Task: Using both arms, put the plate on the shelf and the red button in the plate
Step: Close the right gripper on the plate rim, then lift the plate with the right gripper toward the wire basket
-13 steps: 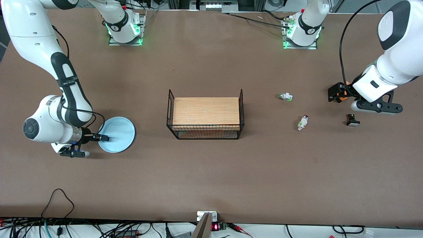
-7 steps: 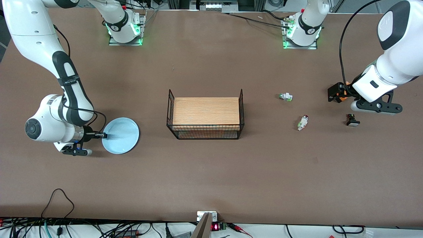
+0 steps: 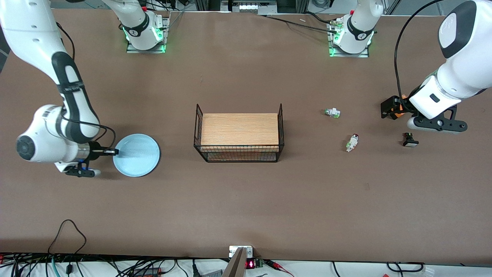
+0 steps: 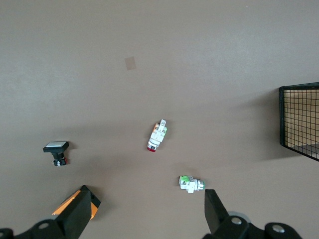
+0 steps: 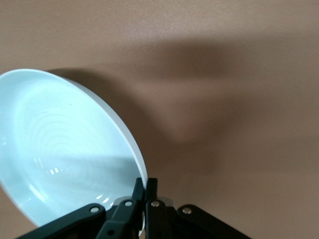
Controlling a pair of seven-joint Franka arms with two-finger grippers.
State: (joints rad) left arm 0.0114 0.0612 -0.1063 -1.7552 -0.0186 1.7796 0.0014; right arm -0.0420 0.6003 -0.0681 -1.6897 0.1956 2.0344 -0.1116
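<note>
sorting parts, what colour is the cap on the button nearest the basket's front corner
Dark red; clearest in the left wrist view.

Brown table: basket, three buttons.

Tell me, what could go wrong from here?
The right gripper pinches the plate only at its rim, so the plate might tilt or slip out while carried. The left gripper hangs open over the table near three small parts: the red button, a green-white part and a black button. It could pick the wrong one. The rack stands between both arms, and the plate might bump it.
</note>
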